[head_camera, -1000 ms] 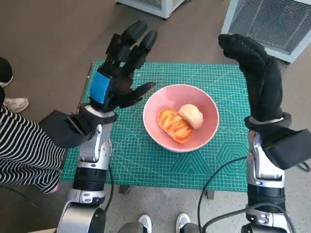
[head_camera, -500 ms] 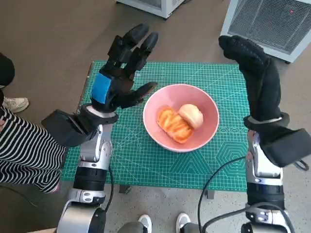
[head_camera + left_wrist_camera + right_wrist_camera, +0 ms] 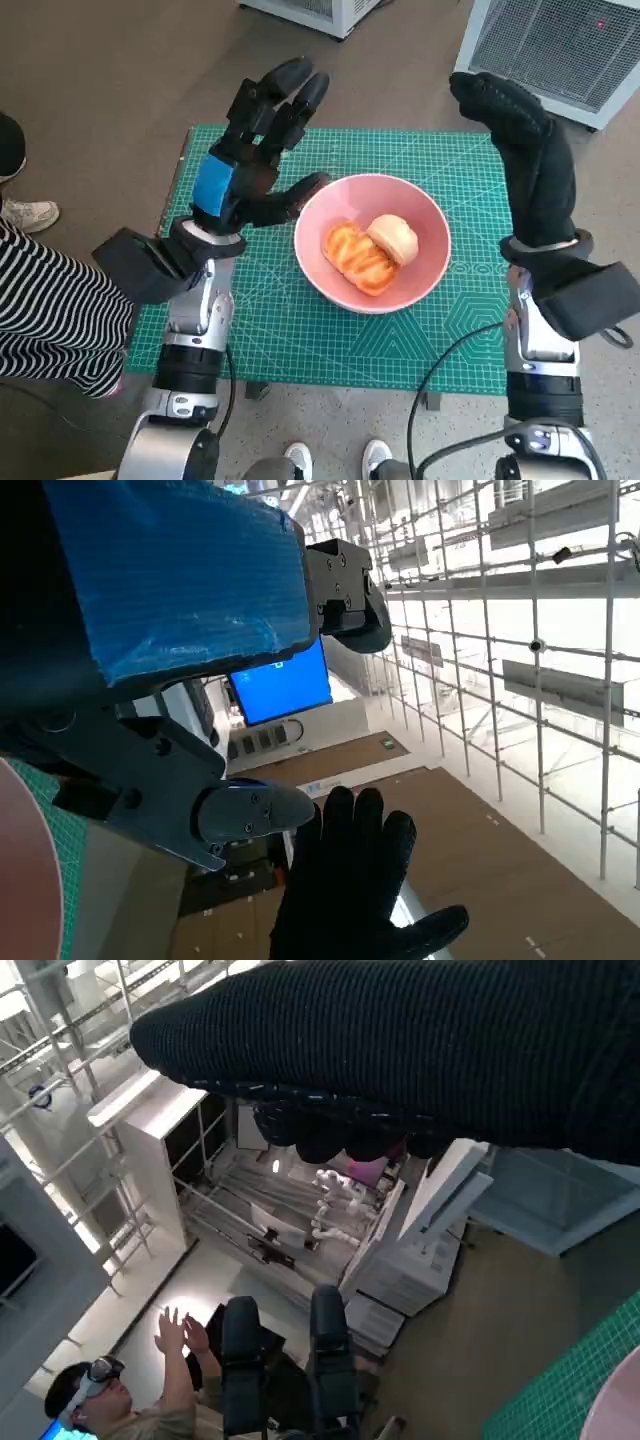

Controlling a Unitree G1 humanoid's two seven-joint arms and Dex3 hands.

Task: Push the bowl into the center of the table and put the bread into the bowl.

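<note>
A pink bowl (image 3: 400, 280) sits near the middle of the green cutting mat (image 3: 300, 330) on the table. Inside it lie two pieces of bread: a glazed orange-brown one (image 3: 357, 257) and a pale round bun (image 3: 394, 238). My left hand (image 3: 250, 150), black with blue tape, is raised above the mat just left of the bowl, fingers spread and holding nothing. My right hand (image 3: 525, 150), in its black glove, is lifted above the mat's right edge with fingers extended and nothing in it. The left wrist view shows the gloved right hand (image 3: 350, 890) opposite.
A person in a striped sleeve (image 3: 50, 310) stands at the left, with a shoe (image 3: 28, 214) on the floor. White appliances (image 3: 560, 50) stand behind the table. Feet (image 3: 300, 458) show below the front edge. A person with raised hands (image 3: 120, 1390) appears in the right wrist view.
My left hand has barely moved. The right hand and the bowl with its bread have stayed put.
</note>
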